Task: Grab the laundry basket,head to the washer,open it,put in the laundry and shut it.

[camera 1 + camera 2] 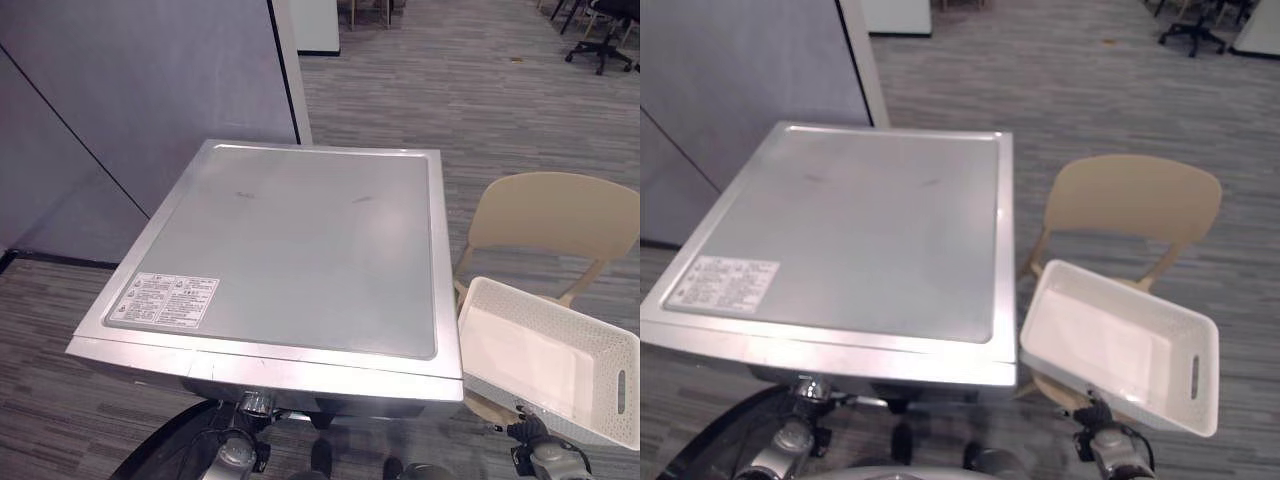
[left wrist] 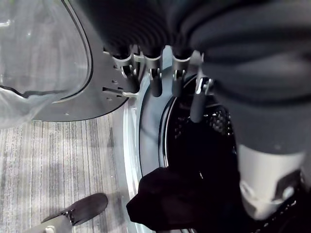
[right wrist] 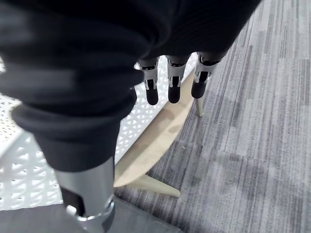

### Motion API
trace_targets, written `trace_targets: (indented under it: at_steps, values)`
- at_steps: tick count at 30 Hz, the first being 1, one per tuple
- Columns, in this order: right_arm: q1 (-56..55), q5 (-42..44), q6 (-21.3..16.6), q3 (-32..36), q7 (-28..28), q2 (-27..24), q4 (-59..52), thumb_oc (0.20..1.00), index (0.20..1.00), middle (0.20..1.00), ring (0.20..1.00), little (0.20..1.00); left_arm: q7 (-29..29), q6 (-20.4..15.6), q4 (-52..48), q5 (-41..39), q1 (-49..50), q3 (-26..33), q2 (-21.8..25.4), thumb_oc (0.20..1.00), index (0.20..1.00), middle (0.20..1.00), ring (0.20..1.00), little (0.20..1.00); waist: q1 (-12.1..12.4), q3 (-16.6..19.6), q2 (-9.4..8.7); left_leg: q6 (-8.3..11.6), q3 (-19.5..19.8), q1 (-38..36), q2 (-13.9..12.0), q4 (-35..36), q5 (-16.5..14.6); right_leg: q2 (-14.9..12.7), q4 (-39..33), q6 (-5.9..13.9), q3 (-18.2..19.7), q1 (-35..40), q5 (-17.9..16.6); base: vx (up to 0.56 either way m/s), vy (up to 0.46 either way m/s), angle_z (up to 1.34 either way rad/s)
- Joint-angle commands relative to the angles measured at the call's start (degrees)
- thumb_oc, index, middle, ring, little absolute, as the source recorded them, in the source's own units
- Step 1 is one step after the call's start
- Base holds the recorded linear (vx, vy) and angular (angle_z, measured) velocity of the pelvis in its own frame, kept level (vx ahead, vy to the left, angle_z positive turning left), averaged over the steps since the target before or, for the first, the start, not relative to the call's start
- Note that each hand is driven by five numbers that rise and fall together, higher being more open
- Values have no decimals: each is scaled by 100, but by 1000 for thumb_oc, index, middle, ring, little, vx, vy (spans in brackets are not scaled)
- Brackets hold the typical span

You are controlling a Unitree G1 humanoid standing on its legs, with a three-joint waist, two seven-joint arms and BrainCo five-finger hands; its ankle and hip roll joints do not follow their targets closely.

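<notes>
The silver washer stands right in front of me. In the left wrist view its round glass door is swung open beside the dark drum. A dark piece of laundry lies in the drum's mouth, drooping over the rim. My left hand hangs at the opening with relaxed fingers and holds nothing. The white laundry basket rests tilted on a beige chair to the washer's right, and it looks empty. My right hand is open beside the basket's wall, above the chair seat.
A grey partition wall rises behind and to the left of the washer. Grey carpet stretches back to black office chairs at the far right.
</notes>
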State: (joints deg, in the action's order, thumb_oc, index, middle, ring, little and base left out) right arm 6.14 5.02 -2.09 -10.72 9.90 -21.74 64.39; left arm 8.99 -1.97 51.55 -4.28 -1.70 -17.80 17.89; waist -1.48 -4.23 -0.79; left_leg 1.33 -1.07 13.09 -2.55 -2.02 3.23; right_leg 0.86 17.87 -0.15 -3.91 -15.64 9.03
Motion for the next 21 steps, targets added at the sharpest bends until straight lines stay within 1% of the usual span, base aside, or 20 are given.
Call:
trace_targets:
  at_steps: [1, 2, 3, 4, 5, 6, 7, 8, 9, 10, 11, 12, 13, 14, 15, 16, 17, 18, 19, 21]
  values:
    - [194, -38, -13, -84, 158, 31, -218, 1000, 1000, 1000, 1000, 1000, 161, -234, -173, -104, -725, 179, 278, 1000, 1000, 1000, 1000, 1000, -75, -414, -192, -151, 23, 170, 321, 180, -167, -225, -1076, 832, 727, -127, -975, -473, 83, -68]
    - [167, -30, -31, -135, 148, 70, -231, 1000, 1000, 1000, 1000, 1000, 205, -236, -150, -94, -798, 179, 363, 1000, 1000, 1000, 1000, 1000, 22, -490, -115, -169, -18, 323, 214, 121, -27, -92, -228, 715, 690, 70, -451, -210, 46, -44]
    - [167, -30, -31, -134, 148, 70, -231, 1000, 1000, 1000, 1000, 1000, 205, -236, -150, -94, -799, 178, 363, 1000, 1000, 1000, 1000, 1000, 24, -481, -112, -168, -19, 337, 210, 120, -23, -88, -230, 714, 691, 57, -459, -267, 53, -23]
    - [122, -20, -73, -130, 124, 94, -233, 1000, 1000, 1000, 1000, 1000, 199, -243, -194, -61, -782, 183, 391, 1000, 1000, 1000, 1000, 1000, 79, -473, -82, -167, -5, 336, 174, 137, 36, -42, 156, 625, 681, 239, -219, -200, -40, -3]
    - [44, -3, -86, -100, 101, 126, -279, 1000, 1000, 1000, 1000, 1000, 186, -228, -411, -76, -720, 218, 440, 1000, 1000, 1000, 1000, 1000, 201, -468, -135, -170, 65, 453, 206, 103, 158, -1, 742, 590, 785, 603, -242, -201, -39, 8]
    - [44, -3, -86, -100, 101, 124, -279, 1000, 1000, 1000, 1000, 1000, 186, -228, -412, -76, -720, 217, 439, 1000, 1000, 1000, 1000, 1000, 208, -457, -126, -167, 64, 468, 193, 102, 161, 11, 734, 588, 788, 590, -257, -200, -94, 17]
    - [26, 11, -92, -74, 129, 147, -286, 1000, 1000, 1000, 1000, 1000, 184, -236, -486, -95, -698, 239, 451, 1000, 1000, 1000, 1000, 1000, 286, -444, -189, -152, 76, 576, 228, 89, 227, 70, 409, 546, 881, 908, -69, -124, -91, 26]
    - [13, 46, -93, -56, 128, 172, -320, 1000, 1000, 1000, 1000, 1000, 152, -252, -640, -96, -627, 255, 454, 1000, 1000, 1000, 1000, 1000, 393, -412, -241, -118, 61, 697, 248, 88, 343, 104, -24, 446, 883, 1207, 208, -177, -124, 21]
    - [39, 98, -97, -49, 127, 183, -323, 1000, 1000, 1000, 1000, 1000, 136, -238, -693, -101, -599, 272, 433, 1000, 1000, 1000, 1000, 1000, 461, -412, -266, -9, 22, 800, 235, 86, 519, 120, -351, 346, 829, 1293, 344, -220, -112, 10]
    - [64, 141, -124, -57, 130, 182, -326, 1000, 1000, 1000, 1000, 1000, 133, -248, -721, -111, -592, 298, 434, 1000, 1000, 1000, 1000, 1000, 501, -418, -246, 122, -9, 951, 198, 125, 712, 207, -730, 261, 817, 1324, 400, -249, -114, -6]
    - [70, 159, -131, -55, 130, 180, -344, 1000, 1000, 1000, 1000, 1000, 100, -237, -751, -89, -562, 300, 420, 1000, 1000, 1000, 1000, 1000, 491, -435, -197, 252, 0, 1040, 165, 235, 879, 307, -963, 216, 782, 1302, 367, -431, -104, 13]
    - [94, 169, -144, -71, 147, 150, -406, 1000, 1000, 1000, 1000, 1000, 60, -230, -778, -128, -560, 322, 372, 1000, 1000, 1000, 1000, 1000, 496, -616, -140, 389, -18, 1171, 180, 218, 922, 377, -1085, 184, 690, 1145, 165, -329, -68, 37]
    - [96, 169, -144, -71, 147, 150, -405, 1000, 1000, 1000, 1000, 1000, 60, -230, -778, -128, -561, 322, 371, 1000, 1000, 1000, 1000, 1000, 490, -617, -138, 390, -12, 1176, 182, 210, 918, 377, -1086, 184, 684, 1147, 166, -354, -14, 69]
    - [69, 178, -131, -47, 146, 143, -421, 1000, 1000, 1000, 1000, 1000, 45, -224, -797, -93, -548, 302, 355, 1000, 1000, 1000, 1000, 1000, 434, -683, -170, 314, 4, 1192, 227, -8, 737, 298, -1139, 219, 581, 1075, 41, -338, 73, 95]
    - [-68, 210, -136, 71, 118, 142, -525, 1000, 1000, 1000, 1000, 1000, 4, -239, -1058, 48, -440, 265, 404, 1000, 1000, 1000, 1000, 1000, 281, -703, -300, 123, -6, 1066, 305, -679, 104, 8, -1249, 342, 383, 938, -164, -383, 110, 72]
    - [-102, 214, -144, 93, 94, 146, -512, 1000, 1000, 1000, 1000, 1000, -13, -238, -1157, 116, -416, 237, 438, 1000, 1000, 1000, 1000, 1000, 238, -680, -330, 97, 21, 969, 328, -807, -110, -82, -1281, 360, 313, 901, -204, -269, 101, 69]
    - [-102, 214, -144, 93, 93, 146, -511, 1000, 1000, 1000, 1000, 1000, -13, -237, -1158, 116, -417, 237, 438, 1000, 1000, 1000, 1000, 1000, 234, -668, -325, 99, 27, 984, 325, -803, -99, -78, -1285, 359, 308, 886, -213, -106, 79, 45]
    - [-129, 210, -165, 117, 76, 154, -461, 1000, 1000, 1000, 1000, 1000, -11, -249, -1324, 186, -422, 220, 497, 1000, 1000, 1000, 1000, 1000, 186, -662, -362, 76, 42, 844, 334, -930, -315, -175, -1289, 369, 253, 830, -251, -39, 169, 62]
    - [-217, 173, -130, 158, 25, 157, -326, 1000, 1000, 1000, 1000, 1000, 28, -257, -1844, 350, -334, 203, 645, 1000, 1000, 1000, 1000, 1000, 136, -594, -285, 24, 208, 452, 323, -710, -389, -220, -1253, 407, 138, 756, -252, -49, 216, 70]
    - [-259, 188, -156, 241, -12, 181, -287, 1000, 1000, 1000, 1000, 1000, 20, -341, -2419, 470, -391, 179, 828, 1000, 1000, 1000, 1000, 1000, 105, -506, -236, 36, 285, 335, 318, -378, -318, -243, -1181, 434, 65, 683, -268, 14, 208, 56]
